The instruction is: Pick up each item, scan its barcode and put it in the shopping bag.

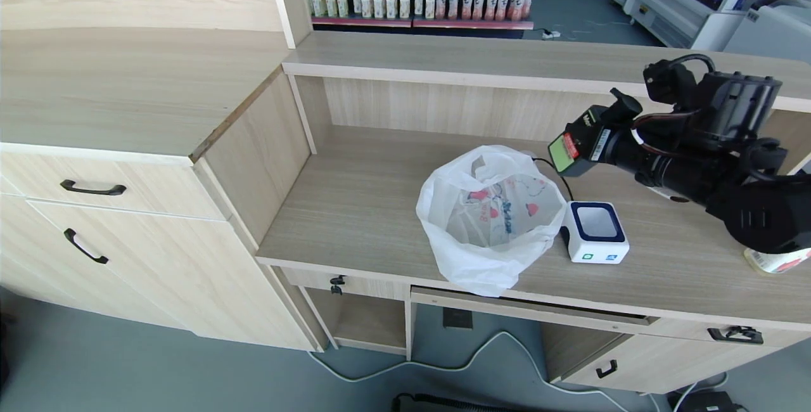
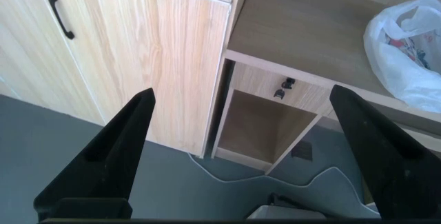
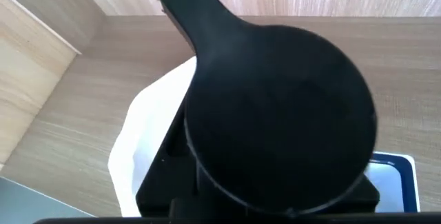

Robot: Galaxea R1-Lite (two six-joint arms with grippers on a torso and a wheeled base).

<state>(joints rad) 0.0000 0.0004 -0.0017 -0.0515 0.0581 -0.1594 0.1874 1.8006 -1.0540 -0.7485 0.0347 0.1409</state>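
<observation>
Right gripper (image 1: 605,142): jaws clamped on 1 small box (image 1: 566,153), held over the surface (image 1: 355,209) near the shopping bag (image 1: 491,215) and scanner (image 1: 595,231). We judge the box light, stiff and crushable; grip the flat sides. Left gripper (image 2: 251,155): jaws apart, empty.

Shopping bag (image 1: 491,218) across all three views

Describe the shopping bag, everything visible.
The shopping bag is thin white plastic, translucent and crumpled, with a red and blue print on one side. It stands slumped on the wooden counter, with its mouth open upward and its handles flopped at the rim. Its base bulges slightly over the counter's front edge. The white scanner sits close against its right side, though contact is unclear. Whether anything is inside cannot be told.
</observation>
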